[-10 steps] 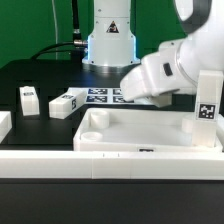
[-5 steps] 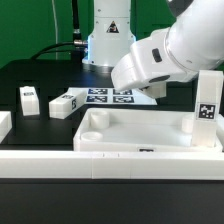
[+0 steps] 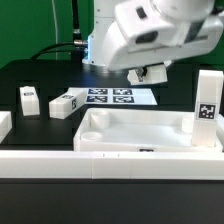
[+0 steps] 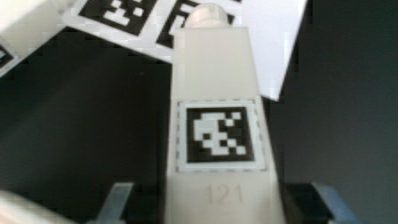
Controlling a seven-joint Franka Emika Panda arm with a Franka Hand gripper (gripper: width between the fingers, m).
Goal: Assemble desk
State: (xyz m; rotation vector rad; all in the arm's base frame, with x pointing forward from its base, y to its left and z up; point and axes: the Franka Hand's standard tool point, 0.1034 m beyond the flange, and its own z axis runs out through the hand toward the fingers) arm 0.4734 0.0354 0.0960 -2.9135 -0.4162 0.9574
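A black table (image 3: pixel 40 75) before a green backdrop. The gripper (image 3: pixel 152 72) hangs near the marker board (image 3: pixel 120 96), closed on a tagged leg (image 4: pixel 217 90). The tabletop (image 3: pixel 140 135) carries one upright leg (image 3: pixel 207 108) in the corner at the exterior view's right. Two loose legs (image 3: pixel 30 100) (image 3: pixel 65 104) wait, so most of the fitting seems left.

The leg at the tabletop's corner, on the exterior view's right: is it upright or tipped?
Upright. The leg stands on end at the tabletop's corner, its long side vertical and its tag facing the camera.
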